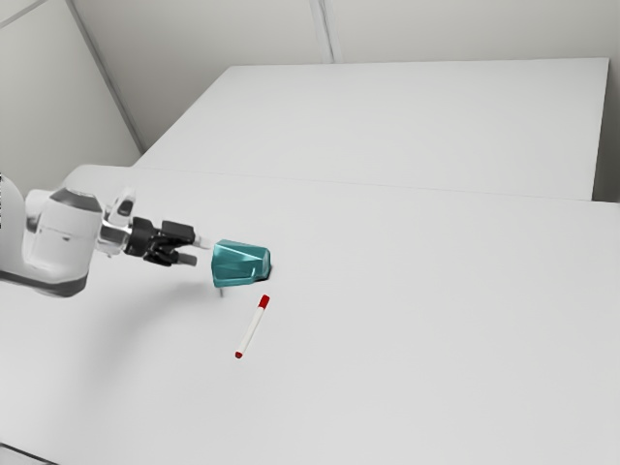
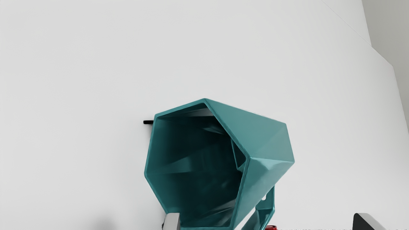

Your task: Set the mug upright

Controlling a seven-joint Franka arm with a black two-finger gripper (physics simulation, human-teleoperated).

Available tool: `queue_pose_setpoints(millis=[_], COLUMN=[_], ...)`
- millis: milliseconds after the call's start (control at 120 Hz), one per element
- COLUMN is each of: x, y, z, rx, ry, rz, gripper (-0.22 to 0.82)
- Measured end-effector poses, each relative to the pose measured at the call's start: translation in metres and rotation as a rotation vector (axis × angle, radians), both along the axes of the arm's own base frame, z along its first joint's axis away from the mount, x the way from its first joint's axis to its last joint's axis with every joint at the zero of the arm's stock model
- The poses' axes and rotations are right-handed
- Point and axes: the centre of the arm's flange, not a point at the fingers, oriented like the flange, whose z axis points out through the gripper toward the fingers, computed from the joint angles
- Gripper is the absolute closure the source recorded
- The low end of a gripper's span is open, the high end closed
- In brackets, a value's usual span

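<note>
The teal faceted mug [image 1: 239, 263] lies on its side on the table, its mouth toward the gripper [image 1: 201, 252], which is just off the mouth on the exterior view's left. In the wrist view the dark inside of the mug [image 2: 198, 159] faces the camera, and its handle [image 2: 268, 209] shows low on one side. The gripper [image 2: 265, 222] stands open with its fingers wide apart; one fingertip overlaps the mug's rim in that view, the other is well away from it. Whether that fingertip touches the rim, I cannot tell.
A white marker with red ends [image 1: 253, 326] lies on the white table [image 1: 436, 320], close to the mug. A thin dark piece [image 2: 148, 122] sticks out beside the mug's rim. A second white surface [image 1: 387, 126] stands beyond the table.
</note>
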Motion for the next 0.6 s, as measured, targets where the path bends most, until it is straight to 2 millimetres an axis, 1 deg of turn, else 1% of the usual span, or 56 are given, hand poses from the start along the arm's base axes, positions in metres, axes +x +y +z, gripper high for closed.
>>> queue_pose_setpoints(millis=[67, 317, 600], x=[0.002, 0.012, 0.018], y=[0.001, 0.006, -0.003], z=[-0.005, -0.011, -0.013], rx=[0.006, 0.042, 0.058], ry=[-0.01, -0.053, -0.085], rz=[-0.008, -0.033, -0.068], gripper=[0.02, 0.02, 0.02])
